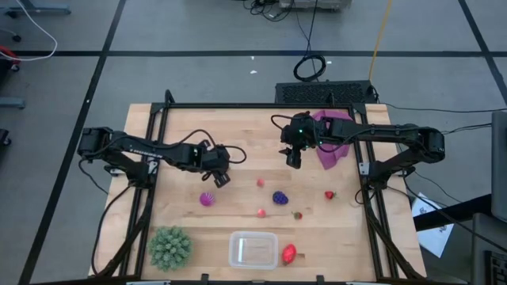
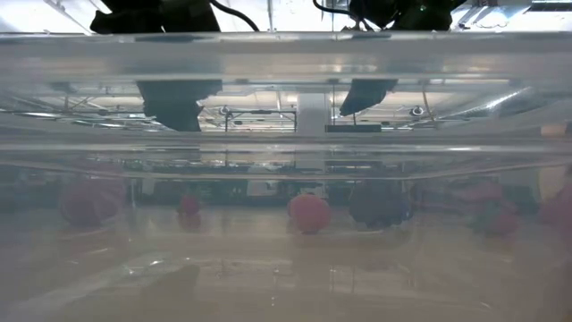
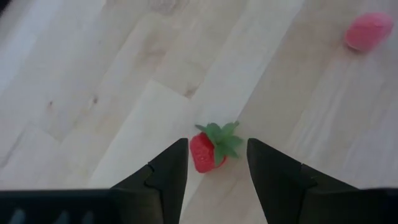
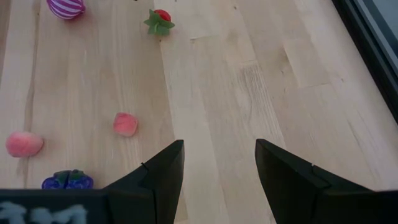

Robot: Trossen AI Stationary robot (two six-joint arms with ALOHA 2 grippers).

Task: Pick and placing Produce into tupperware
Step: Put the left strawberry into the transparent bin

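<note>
My left gripper [image 1: 218, 176] [image 3: 217, 143] is open and points down over the table's left middle. Its fingers are well higher than a small red strawberry with green leaves [image 3: 208, 152], which lies on the wood, and do not touch it. My right gripper [image 1: 293, 158] [image 4: 219, 143] is open and empty above bare wood at the far middle. A magenta ball [image 1: 207, 199], a grape bunch [image 1: 280, 197], two pink pieces [image 1: 260, 183] [image 1: 261, 212] and more strawberries [image 1: 329, 195] [image 1: 297, 214] [image 1: 289, 253] lie on the table. The clear tupperware [image 1: 253, 249] stands at the near edge.
A spiky green ball [image 1: 169, 247] sits at the near left beside the tupperware. A purple cloth [image 1: 333, 146] lies at the far right under the right arm. The low view looks through the tupperware's clear wall [image 2: 286, 143]. Bare wood lies between the grippers.
</note>
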